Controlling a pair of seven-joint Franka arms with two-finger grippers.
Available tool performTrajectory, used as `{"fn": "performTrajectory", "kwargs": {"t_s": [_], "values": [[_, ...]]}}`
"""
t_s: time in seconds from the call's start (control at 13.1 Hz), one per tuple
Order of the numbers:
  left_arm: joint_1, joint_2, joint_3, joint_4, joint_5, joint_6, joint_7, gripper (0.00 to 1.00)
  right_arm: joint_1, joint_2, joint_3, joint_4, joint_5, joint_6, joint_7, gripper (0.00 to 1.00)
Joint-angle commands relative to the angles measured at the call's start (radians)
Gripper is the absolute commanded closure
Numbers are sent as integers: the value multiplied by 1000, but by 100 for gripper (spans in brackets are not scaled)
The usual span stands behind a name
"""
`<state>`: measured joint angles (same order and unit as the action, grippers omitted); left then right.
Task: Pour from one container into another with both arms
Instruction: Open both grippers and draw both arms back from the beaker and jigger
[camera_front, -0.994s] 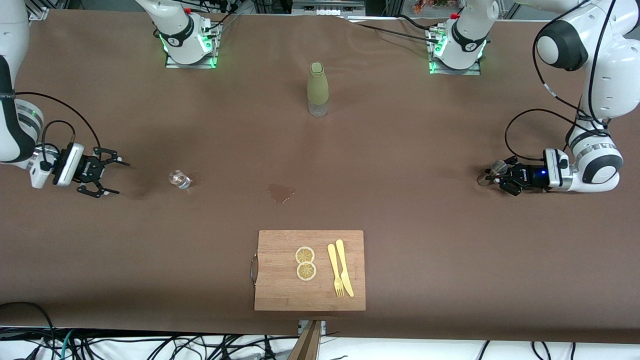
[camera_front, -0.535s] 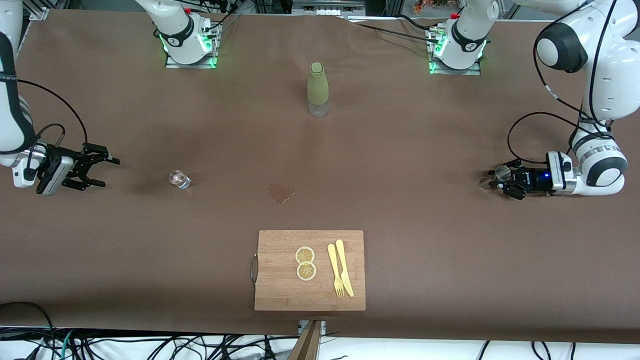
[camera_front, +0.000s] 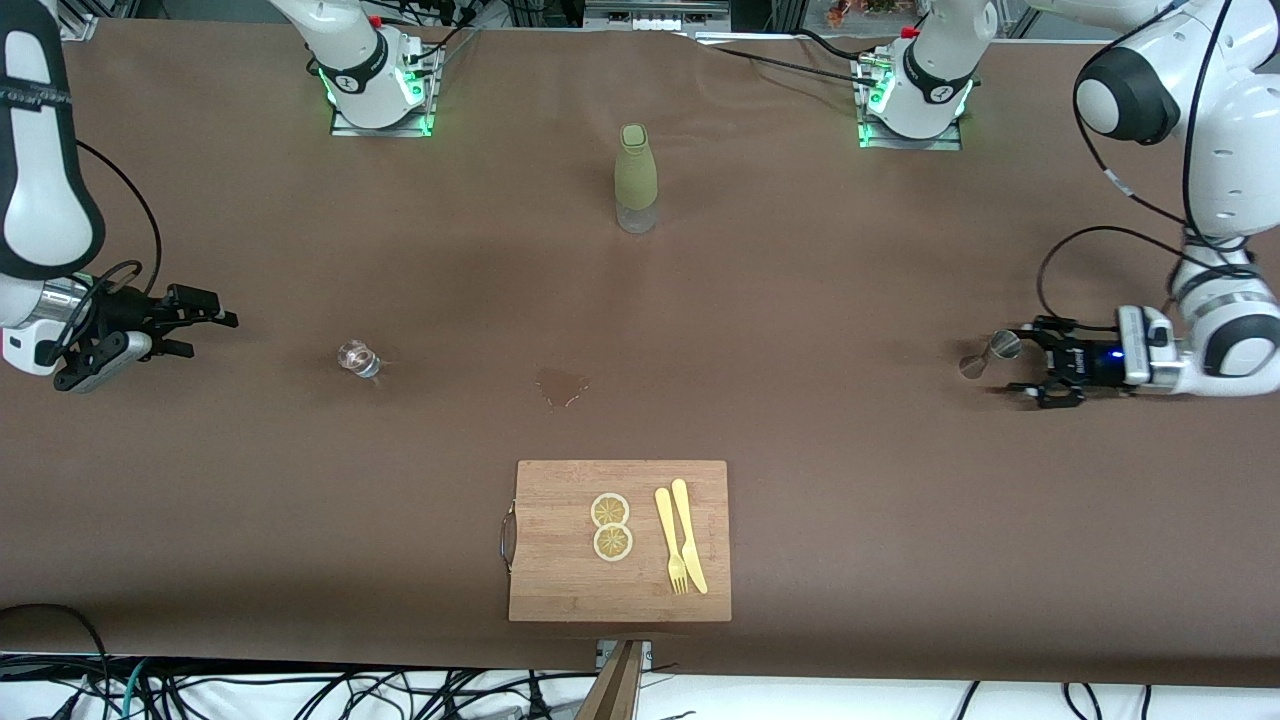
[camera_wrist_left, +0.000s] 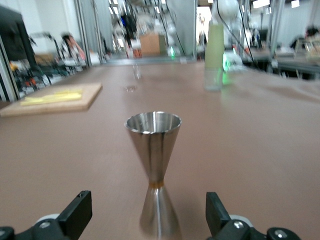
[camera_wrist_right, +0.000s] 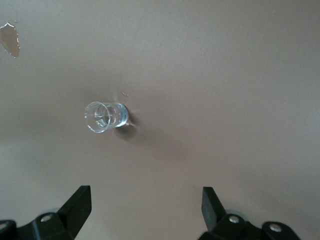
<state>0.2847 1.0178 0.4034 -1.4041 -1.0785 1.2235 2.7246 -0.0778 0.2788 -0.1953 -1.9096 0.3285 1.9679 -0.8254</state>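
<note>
The steel jigger (camera_front: 985, 354) stands upright and free on the brown table toward the left arm's end; in the left wrist view the jigger (camera_wrist_left: 155, 167) rises between and just ahead of the black fingertips (camera_wrist_left: 77, 212). My left gripper (camera_front: 1032, 362) (camera_wrist_left: 147, 205) is open, low over the table beside it, touching nothing. The tiny clear glass (camera_front: 358, 358) (camera_wrist_right: 106, 116) stands toward the right arm's end. My right gripper (camera_front: 208, 335) (camera_wrist_right: 145, 199) is open and empty, well apart from the glass, on the side toward the right arm's end.
The olive-green bottle (camera_front: 636, 178) (camera_wrist_left: 215, 50) stands mid-table near the bases. A dark wet patch (camera_front: 562, 386) (camera_wrist_right: 10, 39) lies between glass and jigger. The wooden cutting board (camera_front: 560, 500) near the front edge carries lemon slices (camera_front: 610, 526), a yellow fork and a knife (camera_front: 682, 536).
My left gripper opened, let go of the jigger and drew back toward its end of the table. My right gripper turned and pulled farther away from the glass.
</note>
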Motion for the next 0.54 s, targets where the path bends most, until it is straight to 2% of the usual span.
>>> {"fn": "performTrajectory", "kwargs": {"t_s": [0.0,0.15,0.31,0.46], "values": [[2,-33,44,117,135,-16,-68,0,47,-82,2,-20,-138,-39,208,2],[-5,-114,48,117,221,-16,-198,0,87,-134,16,7,-238,-105,331,1],[-10,-188,48,120,270,-16,-387,0,110,-186,17,17,-279,-162,498,1],[-34,-240,43,117,316,-15,-547,0,110,-223,72,23,-330,-193,726,1]]}}
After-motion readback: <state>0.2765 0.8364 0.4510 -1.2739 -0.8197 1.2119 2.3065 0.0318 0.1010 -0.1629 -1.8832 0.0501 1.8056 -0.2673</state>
